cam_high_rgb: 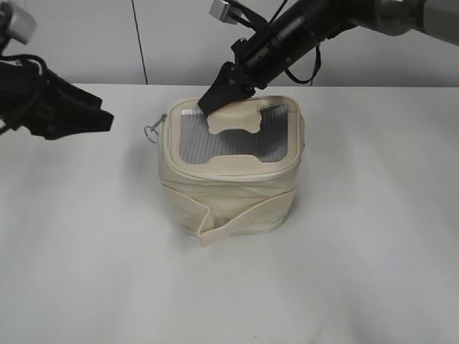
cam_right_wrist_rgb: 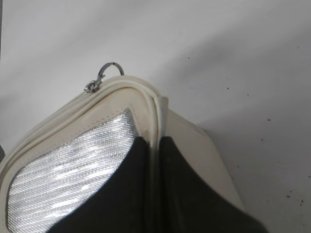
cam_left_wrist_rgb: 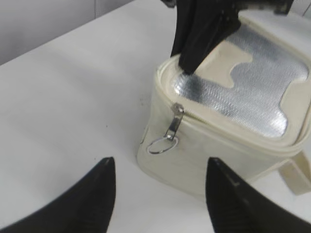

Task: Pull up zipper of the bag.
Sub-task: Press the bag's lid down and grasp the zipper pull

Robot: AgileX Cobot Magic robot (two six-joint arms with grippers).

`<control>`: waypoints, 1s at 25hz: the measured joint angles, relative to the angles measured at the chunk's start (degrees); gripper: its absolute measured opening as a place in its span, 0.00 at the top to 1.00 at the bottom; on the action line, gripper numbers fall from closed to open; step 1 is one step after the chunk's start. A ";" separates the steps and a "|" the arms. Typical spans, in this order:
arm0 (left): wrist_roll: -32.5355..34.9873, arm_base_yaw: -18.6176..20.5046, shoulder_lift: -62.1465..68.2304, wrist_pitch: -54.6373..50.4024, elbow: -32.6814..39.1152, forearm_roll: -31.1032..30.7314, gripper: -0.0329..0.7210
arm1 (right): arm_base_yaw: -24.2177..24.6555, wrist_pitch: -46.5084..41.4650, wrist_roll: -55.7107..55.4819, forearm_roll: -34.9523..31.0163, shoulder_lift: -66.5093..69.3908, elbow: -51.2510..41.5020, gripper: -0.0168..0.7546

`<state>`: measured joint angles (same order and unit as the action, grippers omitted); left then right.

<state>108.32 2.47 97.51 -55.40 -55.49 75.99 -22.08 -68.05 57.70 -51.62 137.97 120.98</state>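
Nearest to us in the left wrist view, our left gripper (cam_left_wrist_rgb: 160, 194) has its two black fingers spread wide with nothing between them, hovering over the white bench (cam_left_wrist_rgb: 73, 97) just short of the small boxy cream-white bag with the grey mesh top panel (cam_left_wrist_rgb: 228, 145). Between those fingers we look straight at a small silver slider (cam_left_wrist_rgb: 179, 109) on the cream zip track round the lid rim (cam_left_wrist_rgb: 233, 127), sitting at the bag's near corner — its round metal ring pull (cam_left_wrist_rgb: 161, 144) hangs down against the side wall.

Up top, our right gripper (cam_high_rgb: 215, 100) comes in from the far right and sits on the lid's back left corner. In the right wrist view its two dark fingers (cam_right_wrist_rgb: 121, 194) are pinched together on the raised cream rim (cam_right_wrist_rgb: 154, 126) — one on the mesh side, one outside.

From the exterior view the bag stands upright in the middle of the bench, cream H-shaped patch (cam_high_rgb: 231, 123) on the mesh, folded strap band (cam_high_rgb: 244, 218) across the front. Left gripper is well apart, off to the bag's left.
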 joint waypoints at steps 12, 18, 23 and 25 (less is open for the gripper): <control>19.39 -10.69 7.85 16.99 -0.29 3.24 0.34 | 0.00 0.00 -0.18 0.00 0.00 0.00 0.91; 20.47 -11.00 10.49 17.05 -3.85 4.82 0.34 | 0.00 0.00 -0.38 0.00 0.00 0.00 0.91; 20.47 -12.76 11.79 15.58 -5.56 4.19 0.34 | 0.00 0.00 -0.42 0.00 0.00 0.00 0.91; 20.54 -13.53 12.43 15.90 -5.81 3.95 0.34 | 0.00 0.00 -0.42 0.12 0.00 0.00 0.91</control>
<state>128.85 -11.06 109.95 -39.49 -61.30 79.93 -22.08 -68.05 57.29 -51.50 137.97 120.98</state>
